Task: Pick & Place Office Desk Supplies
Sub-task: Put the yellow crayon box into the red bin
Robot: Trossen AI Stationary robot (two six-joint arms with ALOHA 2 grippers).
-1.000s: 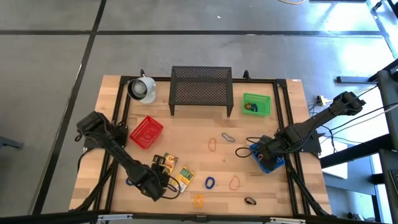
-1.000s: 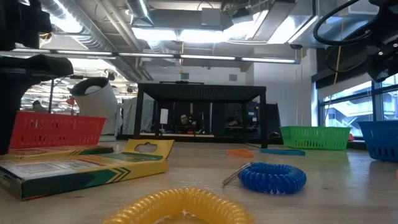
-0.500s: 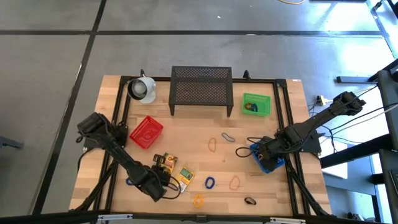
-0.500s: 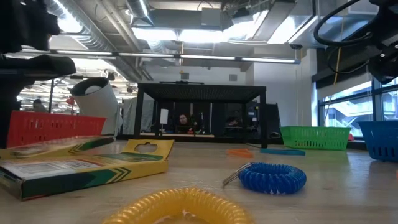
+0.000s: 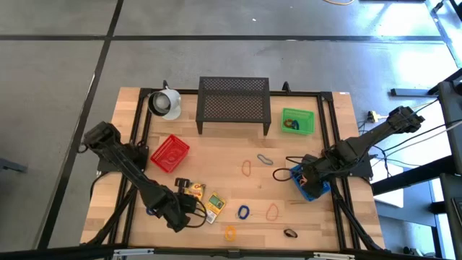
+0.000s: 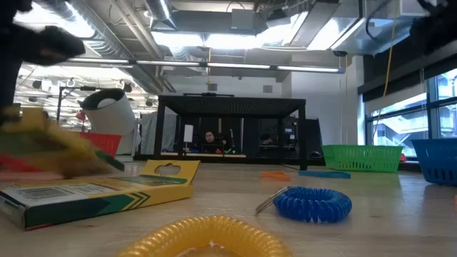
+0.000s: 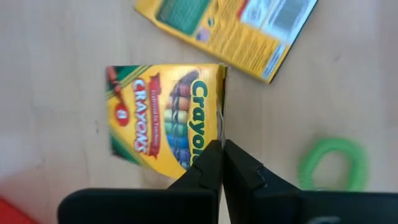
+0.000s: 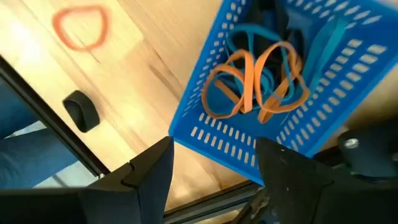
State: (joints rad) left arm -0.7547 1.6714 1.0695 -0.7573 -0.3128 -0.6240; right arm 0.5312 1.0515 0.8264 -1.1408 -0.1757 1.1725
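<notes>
Two yellow crayon packets show near the table's front left. One packet (image 7: pixel 168 115) is up off the wood with my left gripper (image 7: pixel 221 146) shut on it; the low view shows it blurred (image 6: pixel 53 143). The other packet (image 5: pixel 214 206) lies flat beside it. Thin loops lie flat on the wood: blue (image 5: pixel 243 212), orange (image 5: pixel 272 211), yellow (image 5: pixel 229 232), black (image 5: pixel 290 233), and a green coil (image 7: pixel 333 165). My right gripper (image 8: pixel 214 180) hangs open above the blue bin (image 8: pixel 273 143), which holds orange and blue loops. My left gripper pinches the packet's long edge (image 7: pixel 219 127) between its two shut fingers, near one corner. The fingers come steeply from above. The packet is lifted clear and tilted in the low view, printed face toward the wrist camera.
A red bin (image 5: pixel 170 153) sits just beyond the left gripper, and a green bin (image 5: pixel 298 121) at the far right. A black mesh shelf (image 5: pixel 233 105) and a white mug (image 5: pixel 165 103) stand along the far edge. More loops (image 5: pixel 246 168) lie mid-table.
My left gripper has shut on the nearer-left crayon packet, then risen and rolled a little; the packet has come up off the table and tipped. The other packet has stayed flat. My right gripper has risen above the blue bin, staying open.
</notes>
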